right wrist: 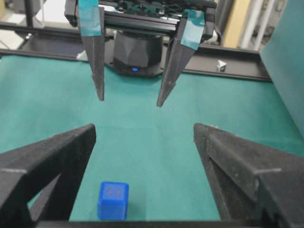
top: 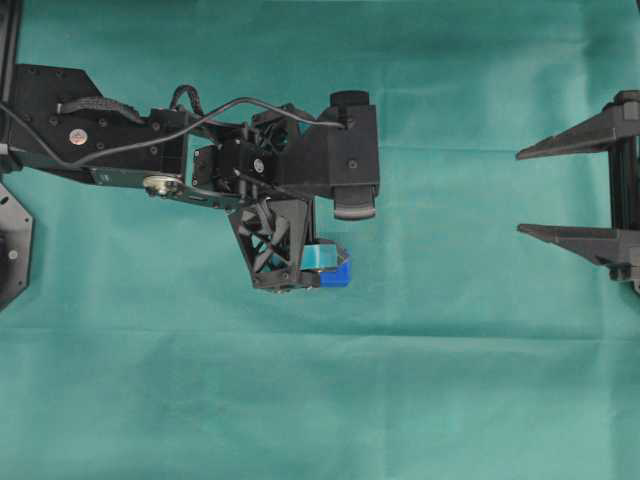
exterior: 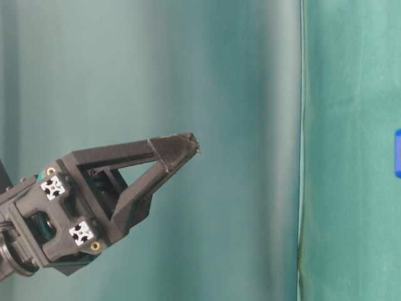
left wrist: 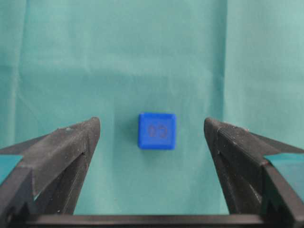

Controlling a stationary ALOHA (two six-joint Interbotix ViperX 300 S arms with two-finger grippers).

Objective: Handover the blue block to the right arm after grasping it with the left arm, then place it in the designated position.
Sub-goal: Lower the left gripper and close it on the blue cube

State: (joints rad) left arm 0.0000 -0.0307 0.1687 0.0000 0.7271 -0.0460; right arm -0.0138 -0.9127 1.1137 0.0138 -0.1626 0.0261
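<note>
The blue block [left wrist: 157, 130] lies on the green cloth with a faint dark figure on its top face. My left gripper [left wrist: 152, 124] hangs above it, open, its turquoise-taped fingers [right wrist: 95, 52] pointing down on either side of the block without touching it. From overhead the block [top: 341, 271] peeks out beside the left gripper [top: 335, 232]. My right gripper [top: 520, 190] waits at the right edge, open and empty, well above the cloth. In its own view the block [right wrist: 113, 199] sits low between the right gripper's [right wrist: 143, 128] fingers, far ahead. The designated position is not in view.
Green cloth [top: 320, 400] covers the whole table. The left arm's black base [right wrist: 135, 52] and a black rail [right wrist: 237, 66] stand at the far end. In the table-level view the left gripper [exterior: 188, 144] appears side-on before a green backdrop [exterior: 219, 75].
</note>
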